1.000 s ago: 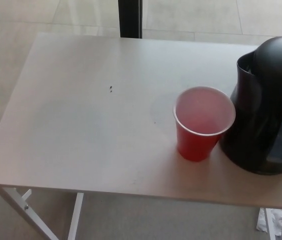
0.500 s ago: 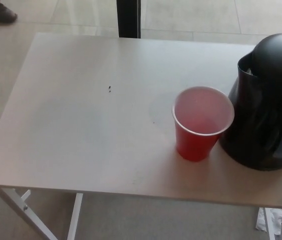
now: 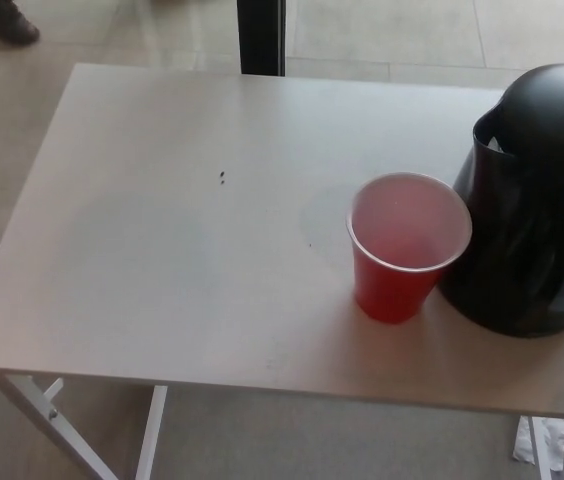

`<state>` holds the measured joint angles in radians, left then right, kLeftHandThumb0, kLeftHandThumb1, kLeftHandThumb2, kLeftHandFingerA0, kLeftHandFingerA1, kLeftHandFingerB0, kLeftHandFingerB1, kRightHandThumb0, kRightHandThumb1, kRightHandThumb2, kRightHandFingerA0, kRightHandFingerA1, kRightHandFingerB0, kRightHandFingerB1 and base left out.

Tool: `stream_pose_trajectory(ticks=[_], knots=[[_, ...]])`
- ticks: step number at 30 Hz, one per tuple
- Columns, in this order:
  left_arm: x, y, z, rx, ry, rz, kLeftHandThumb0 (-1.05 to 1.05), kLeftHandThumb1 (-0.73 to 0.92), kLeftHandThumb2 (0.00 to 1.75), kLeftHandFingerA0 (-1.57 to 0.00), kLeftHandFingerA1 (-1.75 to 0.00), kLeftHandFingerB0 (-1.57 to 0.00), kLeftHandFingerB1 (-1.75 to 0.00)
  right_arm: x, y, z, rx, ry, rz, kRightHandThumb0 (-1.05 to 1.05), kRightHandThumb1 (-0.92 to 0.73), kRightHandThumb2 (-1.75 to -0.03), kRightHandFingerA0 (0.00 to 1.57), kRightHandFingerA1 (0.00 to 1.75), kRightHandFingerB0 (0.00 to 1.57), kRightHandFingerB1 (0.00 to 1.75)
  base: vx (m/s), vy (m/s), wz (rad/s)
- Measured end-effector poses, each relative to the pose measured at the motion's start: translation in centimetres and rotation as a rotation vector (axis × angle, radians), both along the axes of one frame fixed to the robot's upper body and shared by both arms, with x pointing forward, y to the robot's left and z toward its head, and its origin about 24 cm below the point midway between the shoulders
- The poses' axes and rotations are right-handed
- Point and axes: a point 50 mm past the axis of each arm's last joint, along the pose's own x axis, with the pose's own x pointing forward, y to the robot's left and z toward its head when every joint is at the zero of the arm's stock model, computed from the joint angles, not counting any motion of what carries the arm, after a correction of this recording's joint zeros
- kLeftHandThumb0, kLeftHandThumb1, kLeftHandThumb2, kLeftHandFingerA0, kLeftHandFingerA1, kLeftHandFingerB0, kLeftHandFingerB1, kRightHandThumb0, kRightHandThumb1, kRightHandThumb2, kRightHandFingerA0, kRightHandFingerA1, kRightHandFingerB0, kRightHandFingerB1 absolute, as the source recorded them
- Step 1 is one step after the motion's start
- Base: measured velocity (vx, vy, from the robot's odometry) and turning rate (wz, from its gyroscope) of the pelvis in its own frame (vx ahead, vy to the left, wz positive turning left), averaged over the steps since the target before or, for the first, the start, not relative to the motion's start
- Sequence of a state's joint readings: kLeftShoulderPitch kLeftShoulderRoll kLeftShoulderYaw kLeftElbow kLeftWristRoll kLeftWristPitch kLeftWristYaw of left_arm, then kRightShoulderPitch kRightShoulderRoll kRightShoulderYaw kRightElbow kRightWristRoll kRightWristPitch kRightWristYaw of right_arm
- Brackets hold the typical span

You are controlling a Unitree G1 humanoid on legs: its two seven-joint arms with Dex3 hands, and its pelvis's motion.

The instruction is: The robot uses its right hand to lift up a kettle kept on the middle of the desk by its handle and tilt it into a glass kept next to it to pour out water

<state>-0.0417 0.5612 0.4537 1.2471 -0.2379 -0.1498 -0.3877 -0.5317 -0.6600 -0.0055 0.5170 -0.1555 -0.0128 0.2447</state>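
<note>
Scanning the desk: 1 shoe, 1 cup and 1 kettle are in sight, and no part of the robot shows.
Shoe: a person's shoe (image 3: 4, 20) sits on the floor tiles past the desk's far left corner; 1.0 s ago that corner of the view was bare, and 0.5 s ago the shoe had already come in, so somebody is walking behind the desk.
Desk: the pale desk (image 3: 162, 250) carries only 2 tiny dark specks (image 3: 222, 178) on its left half, just where they were 1.0 s ago.
Cup: the "glass" of the task is really a red plastic cup (image 3: 402, 250), upright with its mouth open, in the same place as 1.0 s ago; I cannot tell whether any water is in it.
Kettle: the black kettle (image 3: 527, 200) stands upright on the desk just right of the cup, its side touching or almost touching the cup's rim, cut off by the right edge of the view. Its outline sits slightly differently than 1.0 s ago, a shift small enough that I cannot tell a nudge from a camera wobble.
Handle: not visible from where I look, probably on the far right side.
Left hand: out of view, so its fingers cannot be judged.
Right hand: out of view too, nothing to say about its fingers.
Meaning for the task: by my reading the lift has not begun; reaching in from the right for the handle comes first.
</note>
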Motion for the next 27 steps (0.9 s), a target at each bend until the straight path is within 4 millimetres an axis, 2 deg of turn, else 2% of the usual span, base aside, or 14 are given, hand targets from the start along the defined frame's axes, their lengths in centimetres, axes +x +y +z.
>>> stream_pose_trajectory(ticks=[1,2,8,10,13,14,15,16,17,18,22,23,25,27], knots=[[0.1,0.0,0.0,0.002,0.001,-0.003,-1.05,0.62,0.72,-0.53,-0.67,-0.36,-1.11,0.0,0.1,-0.2,-0.009,0.006,0.005,-0.24,-0.39,-0.88,0.36,0.62,0.10,0.49,0.00,0.000,0.00],[0.1,0.0,0.0,0.003,0.003,-0.004,-1.05,0.62,0.73,-0.56,-0.70,-0.38,-1.11,0.0,0.2,-0.3,-0.015,0.012,0.008,-0.30,-0.55,-0.57,0.49,0.49,0.26,0.32,0.00,0.000,0.00],[0.2,-0.1,0.0,0.007,0.003,-0.007,-1.05,0.64,0.72,-0.54,-0.71,-0.38,-1.11,0.3,0.4,-0.2,-0.065,0.025,0.021,-0.21,-0.56,-0.57,0.62,0.52,0.29,0.33,0.00,0.000,0.00],[0.3,-0.1,0.0,0.009,0.001,-0.009,-1.05,0.64,0.72,-0.55,-0.69,-0.36,-1.11,0.5,0.4,-0.1,-0.087,0.030,0.024,-0.20,-0.62,-0.58,0.80,0.74,0.32,0.34,0.00,0.000,0.00],[0.3,-0.1,0.0,0.013,0.002,-0.013,-1.05,0.64,0.72,-0.54,-0.68,-0.33,-1.11,0.7,0.4,-0.1,-0.105,0.026,0.029,-0.16,-0.70,-0.61,0.97,0.83,0.41,0.37,0.00,0.000,0.00],[0.3,-0.1,0.0,0.014,0.002,-0.015,-1.05,0.63,0.72,-0.58,-0.69,-0.35,-1.11,0.8,0.3,-0.1,-0.109,0.023,0.032,-0.15,-0.76,-0.62,0.96,1.07,0.56,0.42,0.00,0.000,0.00],[0.3,-0.1,0.0,0.014,0.002,-0.015,-1.05,0.62,0.73,-0.58,-0.68,-0.38,-1.09,0.8,0.3,-0.1,-0.114,0.018,0.036,-0.11,-0.72,-0.72,0.79,1.14,0.65,0.46,0.00,0.000,0.00],[0.3,-0.1,0.0,0.014,0.002,-0.015,-1.05,0.63,0.72,-0.56,-0.67,-0.36,-1.10,0.8,0.3,-0.2,-0.120,0.013,0.040,-0.08,-0.68,-0.80,0.77,1.09,0.73,0.51,0.00,0.000,0.00],[0.3,-0.1,0.0,0.015,0.002,-0.015,-1.05,0.64,0.72,-0.56,-0.66,-0.37,-1.09,0.9,0.3,-0.1,-0.124,0.012,0.042,-0.02,-0.64,-0.88,0.79,0.78,0.80,0.51,0.00,0.000,0.00],[0.3,-0.1,0.0,0.016,0.002,-0.017,-1.05,0.65,0.72,-0.56,-0.64,-0.35,-1.08,0.9,0.3,-0.1,-0.133,0.008,0.048,-0.04,-0.59,-0.98,0.82,0.93,0.85,0.53,0.00,0.000,0.00],[0.3,-0.2,0.0,0.021,0.008,-0.026,-1.05,0.64,0.71,-0.57,-0.65,-0.36,-1.08,1.0,0.3,0.2,-0.188,0.011,0.071,-0.09,-0.64,-0.93,0.82,0.92,0.89,0.55,0.00,0.000,0.00],[0.3,-0.2,0.0,0.021,0.009,-0.027,-1.05,0.62,0.73,-0.58,-0.67,-0.37,-1.09,1.0,0.4,0.3,-0.199,0.012,0.075,-0.08,-0.66,-0.89,0.79,0.72,0.90,0.58,0.00,0.000,0.00],[0.3,-0.2,0.0,0.022,0.010,-0.028,-1.05,0.62,0.71,-0.58,-0.68,-0.36,-1.10,1.1,0.6,0.3,-0.219,0.015,0.085,-0.09,-0.68,-0.85,0.83,0.97,0.91,0.62,0.00,0.000,0.00],[0.3,-0.2,0.0,0.024,0.008,-0.029,-1.05,0.62,0.72,-0.58,-0.69,-0.37,-1.11,1.1,0.7,0.3,-0.232,0.015,0.092,-0.09,-0.68,-0.84,0.85,0.95,0.92,0.63,0.00,0.000,0.00]])
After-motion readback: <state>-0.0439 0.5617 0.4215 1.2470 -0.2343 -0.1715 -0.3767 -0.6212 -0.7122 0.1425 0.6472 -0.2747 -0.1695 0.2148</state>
